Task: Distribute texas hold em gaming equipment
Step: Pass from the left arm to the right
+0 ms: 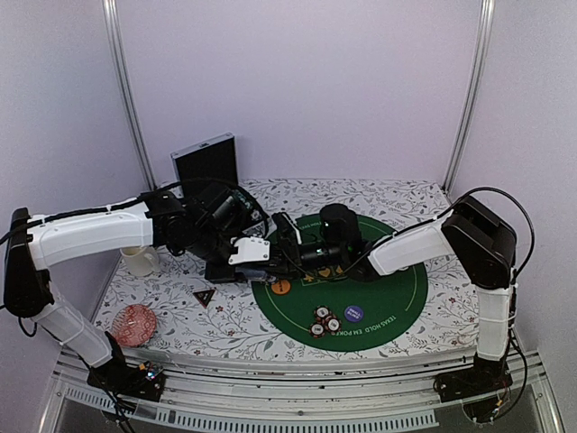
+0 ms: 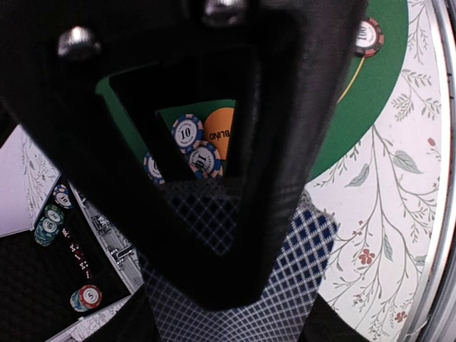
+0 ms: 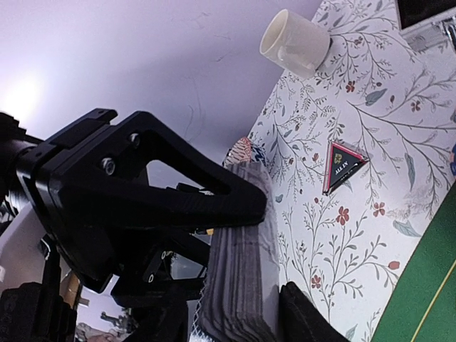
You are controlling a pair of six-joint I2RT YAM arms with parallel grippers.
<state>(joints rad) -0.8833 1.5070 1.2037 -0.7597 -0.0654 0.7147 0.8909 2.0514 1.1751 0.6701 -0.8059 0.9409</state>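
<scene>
The texas hold em gaming equipment is spread over the flowered desk (image 1: 424, 203). The playing cards (image 3: 239, 285) are lifted clear of it as one squared deck, held in the closed left pincer (image 1: 260, 262) at the left rim of the green mat (image 1: 397, 289). A cluster of poker chips (image 1: 325, 320), an orange button (image 1: 281, 287) and a purple button (image 1: 353, 313) lie on the mat, and the black triangular marker (image 1: 205, 298) sits on the desk to its left. The right pincer (image 1: 287, 253) is hard up against the deck, but we cannot tell whether its jaws have closed on a card. We judge the cards to be light, thin, bendy and slick against one another, so a pinch on the top card probably drags its neighbours or fans the pack. We would take a single card by one exposed edge or corner and peel it off sideways while the other pincer clamps the rest. The chips look rigid and low, offering little to grab when flat. We would take them by opposite rims, and the flat buttons likewise.
</scene>
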